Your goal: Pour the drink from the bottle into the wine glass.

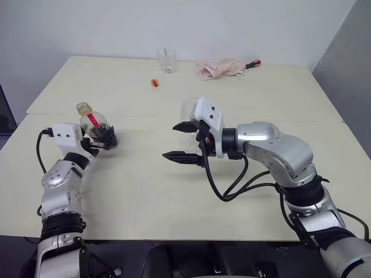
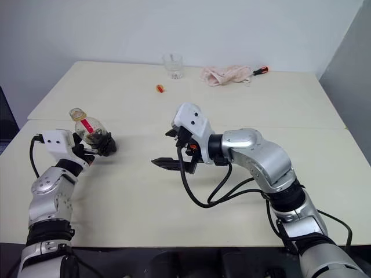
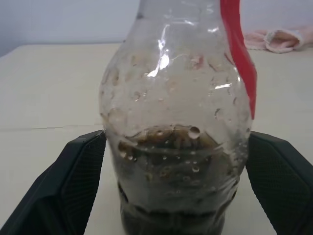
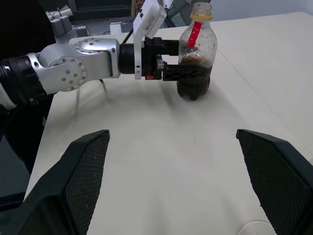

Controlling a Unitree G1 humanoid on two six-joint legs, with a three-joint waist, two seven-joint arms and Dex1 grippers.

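The left hand [image 1: 105, 139] has its fingers spread wide around the bottle [image 1: 96, 128], not yet closed on it, the bottle upright on the surface [image 1: 145, 191] between them. The right hand [image 1: 181, 141], gaping and empty, hangs mid-surface beside the wine glass [image 1: 189, 110], well apart from the bottle

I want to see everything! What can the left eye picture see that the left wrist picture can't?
Left eye view: the open right gripper, the wine glass behind it, a tumbler and a screwdriver. Left wrist view: bubbles in the drink, up close. Both: the bottle between the left gripper's open fingers, and the pink cloth.
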